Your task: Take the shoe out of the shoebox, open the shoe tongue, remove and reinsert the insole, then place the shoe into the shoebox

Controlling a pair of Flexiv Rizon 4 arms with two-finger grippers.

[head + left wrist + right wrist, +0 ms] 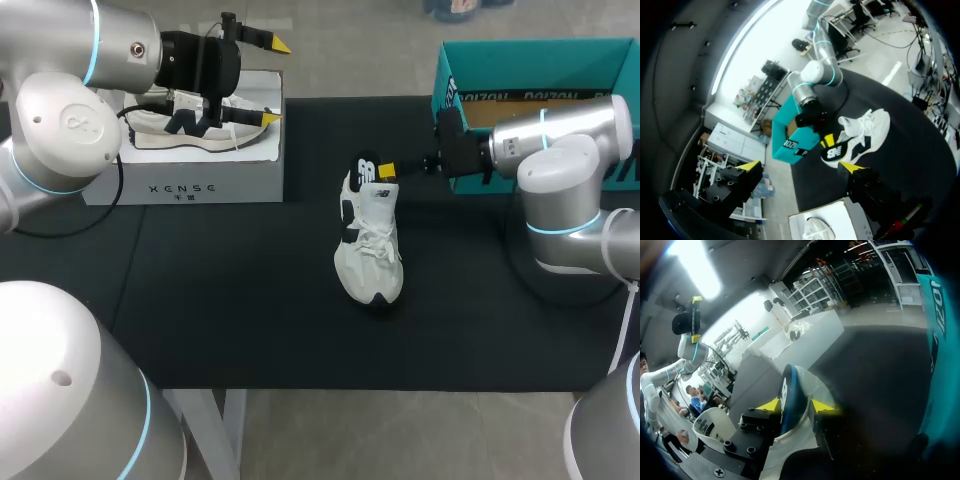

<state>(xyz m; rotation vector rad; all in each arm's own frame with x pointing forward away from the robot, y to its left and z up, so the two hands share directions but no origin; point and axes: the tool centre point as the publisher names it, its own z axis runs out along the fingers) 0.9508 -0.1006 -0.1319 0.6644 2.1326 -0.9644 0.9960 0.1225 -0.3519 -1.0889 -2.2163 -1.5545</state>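
Black-matted, the table (pixel 200 300) was occupied near its middle by the shoe (pixel 372 255), its insole's heel end between the right gripper's jaws. The left gripper (pixel 272 80) was held spread. The shoe was judged light, pliable, best gripped at the stiffer heel.

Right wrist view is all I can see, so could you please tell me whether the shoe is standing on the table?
Observer: Yes, the white shoe rests sole-down on the black table, toe towards the robot; the right gripper has its insole between the jaws.
Operator: Thank you; and the other arm?
Observer: The left gripper hovers, jaws open, over the white shoebox, which holds another shoe.
Operator: Is another box nearby?
Observer: The teal shoebox stands open behind the right arm.
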